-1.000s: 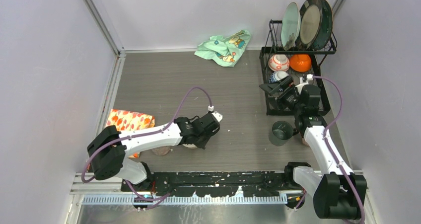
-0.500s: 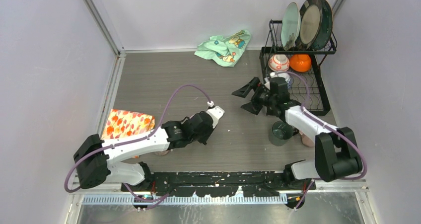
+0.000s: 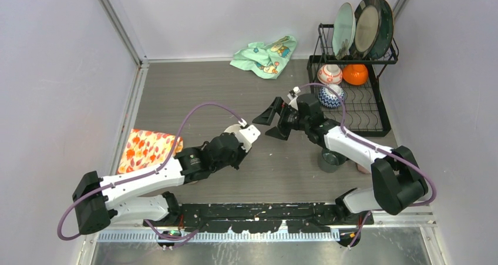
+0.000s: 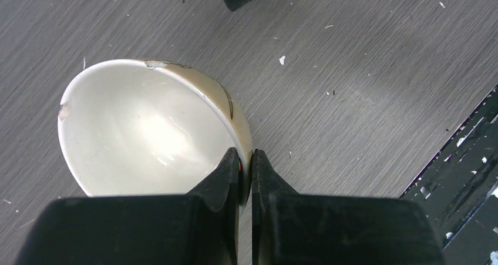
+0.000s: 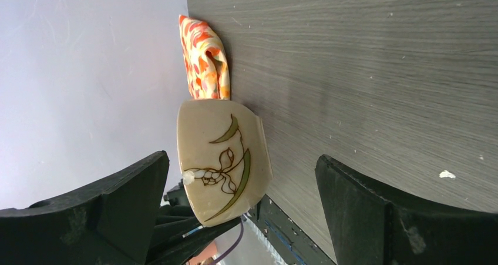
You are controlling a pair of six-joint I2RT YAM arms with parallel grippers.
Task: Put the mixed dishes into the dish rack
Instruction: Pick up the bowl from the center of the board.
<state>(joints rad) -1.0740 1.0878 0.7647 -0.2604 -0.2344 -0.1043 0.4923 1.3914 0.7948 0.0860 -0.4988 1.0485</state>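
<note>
Grey wood-grain tabletop, pale lilac walls, aluminium corner post, black rail along near edge

From above, the bowl is mostly covered by the left hand, the dark green cup is partly hidden by the right arm, and only a sliver of the pink cup is seen.
</note>
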